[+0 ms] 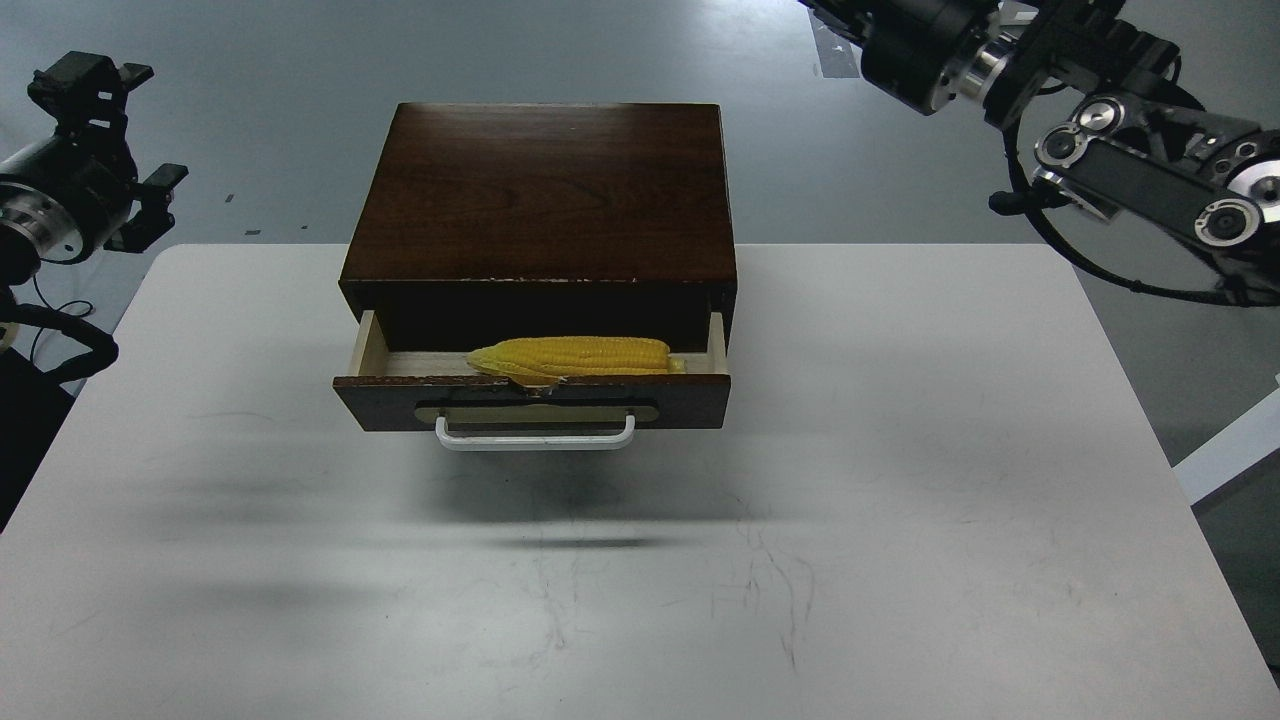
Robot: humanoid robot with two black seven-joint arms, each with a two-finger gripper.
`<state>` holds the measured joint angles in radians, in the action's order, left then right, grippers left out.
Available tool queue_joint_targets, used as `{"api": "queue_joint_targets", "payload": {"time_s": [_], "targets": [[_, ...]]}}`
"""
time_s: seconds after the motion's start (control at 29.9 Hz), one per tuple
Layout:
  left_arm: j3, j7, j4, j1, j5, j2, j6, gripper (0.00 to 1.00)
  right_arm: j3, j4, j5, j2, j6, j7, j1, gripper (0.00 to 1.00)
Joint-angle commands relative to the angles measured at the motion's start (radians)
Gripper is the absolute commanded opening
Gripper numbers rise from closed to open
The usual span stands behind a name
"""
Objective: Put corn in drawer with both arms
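Yellow and tapered, the corn cob (pixel 575 356) lies lengthwise inside the partly open drawer (pixel 532 400) of the dark brown wooden cabinet (pixel 545 190), resting on the pale wood just behind the drawer front with its white bar handle (pixel 535 436). Both arms are raised well clear of the white table (pixel 900 480): the left gripper (pixel 90 85) sits at the far left and the right gripper (pixel 1030 195) at the upper right. Neither holds anything; the left one is open, and I cannot tell whether the right one's fingers are apart or together.

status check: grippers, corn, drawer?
Left gripper clear of the table, open. Right gripper at the upper right, fingers out of view. Corn lying in open drawer. Nothing blocking.
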<state>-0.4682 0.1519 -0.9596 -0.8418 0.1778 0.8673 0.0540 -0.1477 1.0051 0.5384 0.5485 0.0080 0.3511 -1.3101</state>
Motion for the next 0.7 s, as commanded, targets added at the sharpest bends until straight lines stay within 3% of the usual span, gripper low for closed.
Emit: {"api": "queue_joint_targets", "payload": {"time_s": [0.0,0.13,0.27,0.33,0.47,0.67], "targets": [[-0.001,0.003,-0.007,0.0,-0.001,-0.004,0.015,0.99,-0.026,-0.037,-0.258,0.037,0.065,-0.041,0.089,1.0],[-0.039,-0.011,-0.007,0.003,-0.003,-0.016,0.03,0.99,-0.102,-0.042,-0.463,0.07,0.109,-0.096,0.216,1.0],[-0.046,-0.009,-0.007,0.007,-0.004,-0.027,0.049,0.99,-0.188,-0.037,-0.517,0.068,0.113,-0.135,0.31,1.0],[-0.046,-0.009,-0.007,0.009,-0.003,-0.031,0.053,0.99,-0.254,-0.034,-0.564,0.062,0.115,-0.187,0.377,1.0],[-0.044,-0.009,-0.007,0.012,-0.001,-0.042,0.053,0.99,-0.303,-0.037,-0.6,0.053,0.113,-0.239,0.436,1.0],[-0.041,-0.008,-0.007,0.021,0.0,-0.047,0.052,0.99,-0.308,-0.042,-0.595,0.033,0.116,-0.227,0.479,1.0]]}}
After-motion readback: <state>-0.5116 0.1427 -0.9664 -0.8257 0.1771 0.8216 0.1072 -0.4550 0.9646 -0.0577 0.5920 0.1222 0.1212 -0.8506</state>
